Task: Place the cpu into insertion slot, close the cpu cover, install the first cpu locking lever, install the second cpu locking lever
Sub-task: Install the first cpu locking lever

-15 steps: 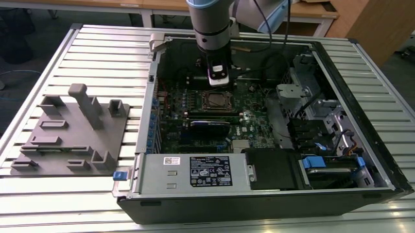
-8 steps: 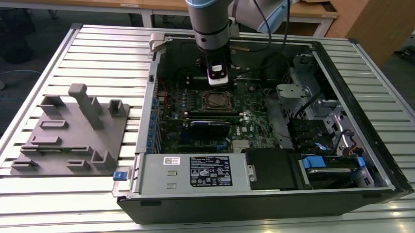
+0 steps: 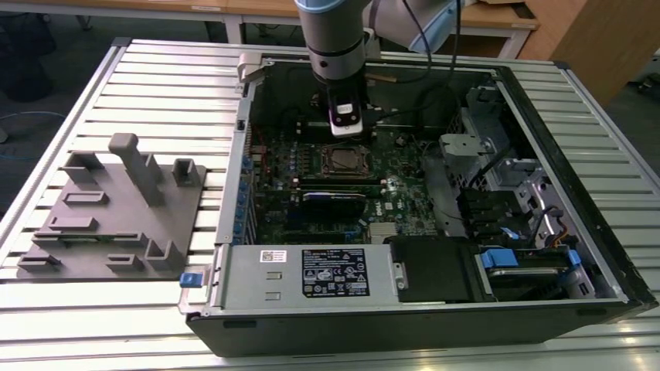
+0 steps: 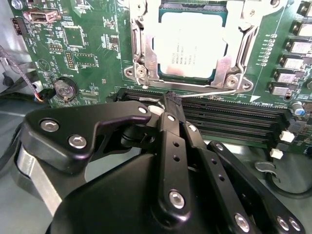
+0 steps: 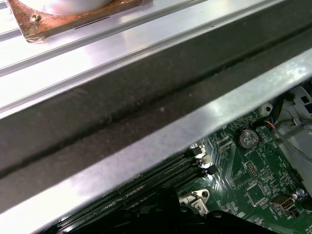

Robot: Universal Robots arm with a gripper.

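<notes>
The cpu lies flat in the insertion slot on the green board, its silver-grey face up. The cpu cover is down around it, framing the chip. A thin silver locking lever runs along the socket's edge nearest the gripper. My gripper is shut, its black fingertips pressed together with the tip right at that lever's free end; whether it touches the wire I cannot tell. In the exterior view the gripper hangs just behind the socket, inside the open computer case.
Long black memory slots lie between the gripper and the socket. A coin battery sits on the board. The case's metal walls ring the board, with a power supply in front. A grey fixture block stands on the slatted table.
</notes>
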